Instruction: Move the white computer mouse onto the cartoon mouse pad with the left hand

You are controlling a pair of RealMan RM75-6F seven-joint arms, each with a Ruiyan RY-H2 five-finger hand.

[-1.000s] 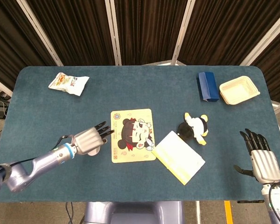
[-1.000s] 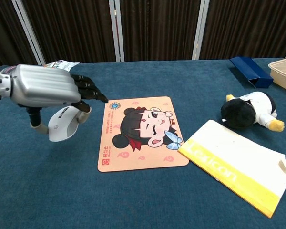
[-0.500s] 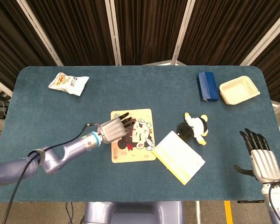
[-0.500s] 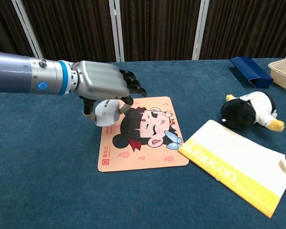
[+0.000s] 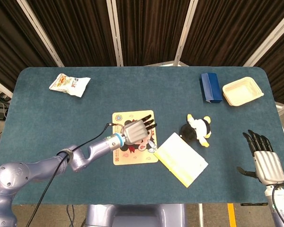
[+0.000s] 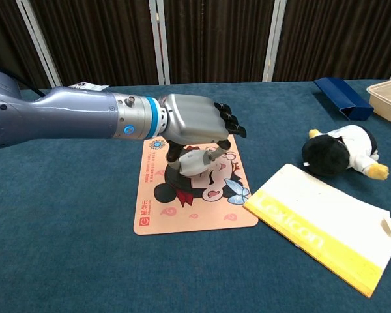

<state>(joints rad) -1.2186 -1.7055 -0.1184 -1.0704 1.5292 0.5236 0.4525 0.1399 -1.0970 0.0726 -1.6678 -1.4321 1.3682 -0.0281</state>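
A dark curtained wall with pale diagonal struts stands behind a teal cloth-covered surface (image 5: 52, 113). Near its middle lies the cartoon mouse pad (image 6: 158, 210), peach-coloured and printed with a dark-haired girl's face. The left hand (image 6: 194, 120), silver-backed with black fingers, is seen over the pad's centre, and the white computer mouse (image 6: 197, 160) is held beneath its palm by the curled fingers. The mouse is over the printed face; whether it touches the pad cannot be told. Its long axis seems to run roughly from the pad's near-left toward its far-right, but much of the body is hidden under the hand, so the pointing end cannot be fixed.

A second ago the hand and mouse were left of the pad over bare cloth; half a second ago they were at the pad's left edge; now they are over its middle.

The right hand (image 5: 264, 158) is held at the surface's right edge, empty, with its fingers straight and spread. Around the pad lie a yellow-and-white booklet (image 6: 326, 225), a black-and-white plush toy (image 6: 339, 151), a blue box (image 5: 210, 87), a cream tray (image 5: 243, 91) and a snack packet (image 5: 69, 84).
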